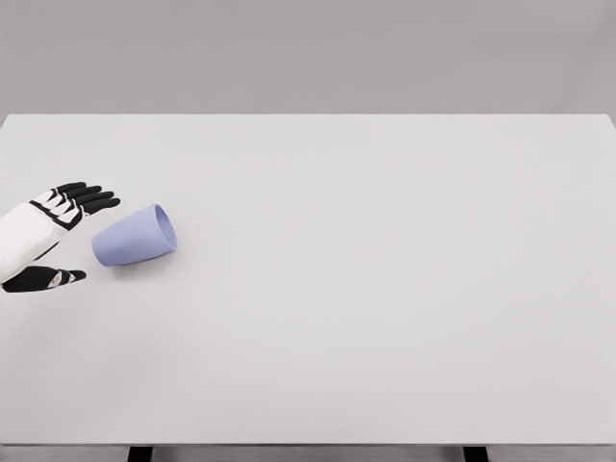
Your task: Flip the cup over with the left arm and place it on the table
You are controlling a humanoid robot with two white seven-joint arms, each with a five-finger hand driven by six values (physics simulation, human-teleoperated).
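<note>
Progress: by my reading the task is at its start; the cup (pixel 136 236) lies on its side, not yet grasped, so grasping, turning it and setting it down all remain.

Cup: a lavender-blue cup, tipped over on the table (pixel 385 289) near its left side, its wider end pointing right and slightly toward the far edge, its narrower end toward the hand.

Left hand: the left hand (pixel 53 241) comes in from the left edge of the head view and sits just beside the cup's narrower end, apart from it as far as I can tell.

Fingers: spread wide and holding nothing; the four black fingers (pixel 91 199) reach out above and behind the cup's near end, while the thumb (pixel 48 279) lies lower, toward the robot, so the open span faces the cup's end.

Arm pose: only the white forearm and wrist show, running roughly level in from the left.

Right arm: out of view.

What is left: close the span around the cup, lift, rotate it upright, place it on the table.
</note>
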